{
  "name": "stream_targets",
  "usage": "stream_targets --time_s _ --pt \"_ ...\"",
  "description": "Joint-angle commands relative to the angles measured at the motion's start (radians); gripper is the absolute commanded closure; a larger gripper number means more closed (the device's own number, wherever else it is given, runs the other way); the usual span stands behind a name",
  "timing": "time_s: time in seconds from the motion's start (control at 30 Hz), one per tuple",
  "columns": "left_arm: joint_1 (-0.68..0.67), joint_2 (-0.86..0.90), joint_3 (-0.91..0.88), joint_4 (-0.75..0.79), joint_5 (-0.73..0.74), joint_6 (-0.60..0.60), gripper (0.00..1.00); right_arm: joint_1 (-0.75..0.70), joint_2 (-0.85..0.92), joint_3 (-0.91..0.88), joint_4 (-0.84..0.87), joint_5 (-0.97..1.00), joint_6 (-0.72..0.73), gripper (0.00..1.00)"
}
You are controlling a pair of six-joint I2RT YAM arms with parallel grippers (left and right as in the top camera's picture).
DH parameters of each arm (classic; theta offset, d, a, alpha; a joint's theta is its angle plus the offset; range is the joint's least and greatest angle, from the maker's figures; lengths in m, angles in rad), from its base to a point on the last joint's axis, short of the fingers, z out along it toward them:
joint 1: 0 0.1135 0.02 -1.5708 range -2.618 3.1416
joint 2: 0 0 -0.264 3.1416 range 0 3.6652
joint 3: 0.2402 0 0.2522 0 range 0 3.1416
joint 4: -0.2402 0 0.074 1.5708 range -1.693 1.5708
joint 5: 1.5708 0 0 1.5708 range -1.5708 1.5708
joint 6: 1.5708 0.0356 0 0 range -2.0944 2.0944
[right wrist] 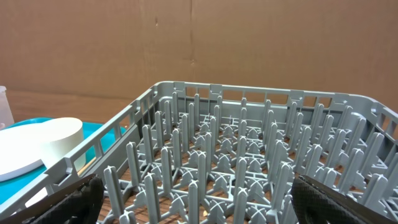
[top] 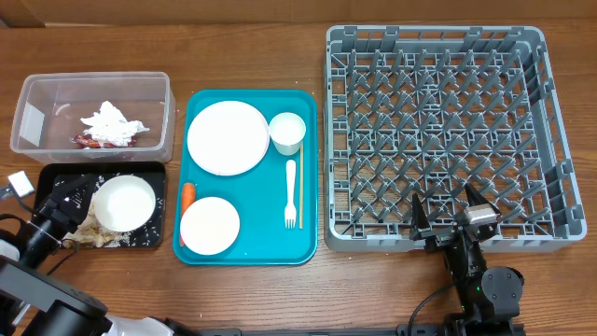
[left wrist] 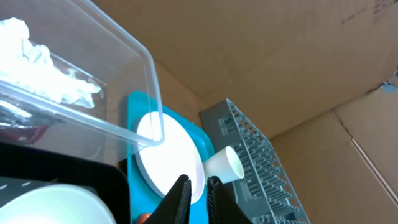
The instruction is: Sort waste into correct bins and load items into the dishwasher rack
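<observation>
I am holding my left gripper [left wrist: 198,186] well above the black tray at the left edge of the table. Its fingers [left wrist: 180,198] are nearly pressed together, with only a thin slit between them, and they are gripping nothing.

Behind it the clear plastic tub [top: 37,93] is sitting at the far left. It is holding the crumpled white napkin [top: 112,121], with the red snack wrapper [top: 91,141] just under the napkin's near edge.

In front of the tub the black tray [top: 48,177] is carrying the small white bowl [top: 124,201]. What looks like rice [top: 73,191] is lying scattered beside the bowl, and beige food scraps [top: 93,235] are lying at its near left.

Next comes the teal tray [top: 261,215]. The large white plate [top: 228,137] is lying at its far side, with the white cup [top: 287,133] just to the right of it. The orange carrot [top: 188,194] is lying along the tray's left edge, just beside the small plate [top: 210,224] at the near side. The white fork [top: 290,191] and the wooden chopstick [top: 299,194] are lying side by side on the right.

The grey dishwasher rack [top: 438,121] is filling the right half of the table, its pegs standing bare.

I am hanging my right gripper [top: 448,210] over the rack's near edge. Its fingers are spread fully apart and holding nothing.
</observation>
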Motion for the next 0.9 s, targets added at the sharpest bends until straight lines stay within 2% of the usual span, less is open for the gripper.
stream_targets --time_s 0.0,0.27,0.4,0.63,0.77,0.87 --pt "-0.007 -0.021 -0.010 0.001 -0.032 -0.025 0.85 0.005 -0.006 -0.010 0.005 -0.001 0.003 0.00" --pt "-0.012 -0.021 -0.003 0.040 -0.058 -0.160 0.94 0.005 -0.006 -0.010 0.005 -0.001 0.003 0.00" --pt "-0.052 -0.029 0.044 0.037 -0.152 -0.267 0.96 0.005 -0.006 -0.010 0.005 -0.001 0.003 0.00" --pt "-0.247 -0.133 0.183 -0.003 -0.563 -0.471 0.96 0.005 -0.006 -0.010 0.005 -0.001 0.003 0.00" --pt "-0.386 -0.225 0.247 -0.017 -0.857 -0.613 0.94 0.005 -0.006 -0.010 0.005 -0.001 0.003 0.00" --pt "-0.490 -0.283 0.253 -0.021 -1.015 -0.650 0.85 0.005 -0.006 -0.010 0.005 -0.001 0.003 0.00"
